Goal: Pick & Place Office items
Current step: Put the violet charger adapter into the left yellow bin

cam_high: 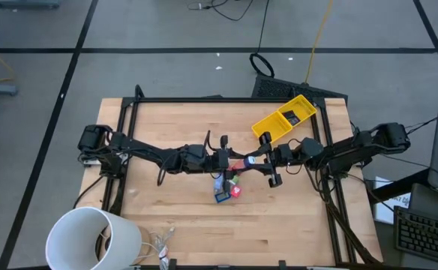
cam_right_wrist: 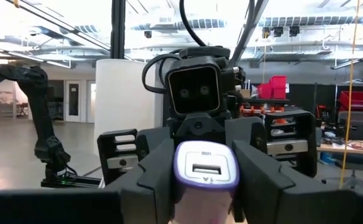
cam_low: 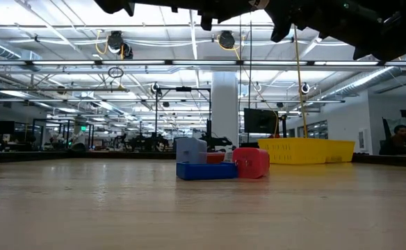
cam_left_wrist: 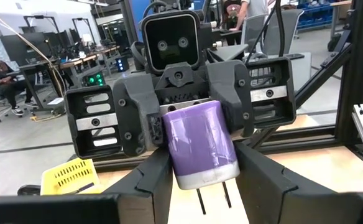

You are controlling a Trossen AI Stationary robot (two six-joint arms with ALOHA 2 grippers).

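Between the dark fingers of the left tool [cam_left_wrist: 201, 186] sits a purple charger [cam_left_wrist: 200, 146], clamped on both sides, with its two metal prongs pointing toward this arm's wrist. Right behind it the right tool [cam_right_wrist: 205, 186] meets it from the opposite side; its fingers press on the same charger at the end that has the socket, so both tools grasp one thing. They meet in the air above the middle of the tabletop [cam_low: 85, 208]. Under them a small pile of office items lies on the wood: a flat blue rectangle [cam_low: 204, 171] in front, a red block [cam_low: 252, 162] touching it, and a pale grey-blue piece [cam_low: 191, 150] standing behind the blue one. Farther back, near the far right corner, lies the yellow bin [cam_low: 304, 151].
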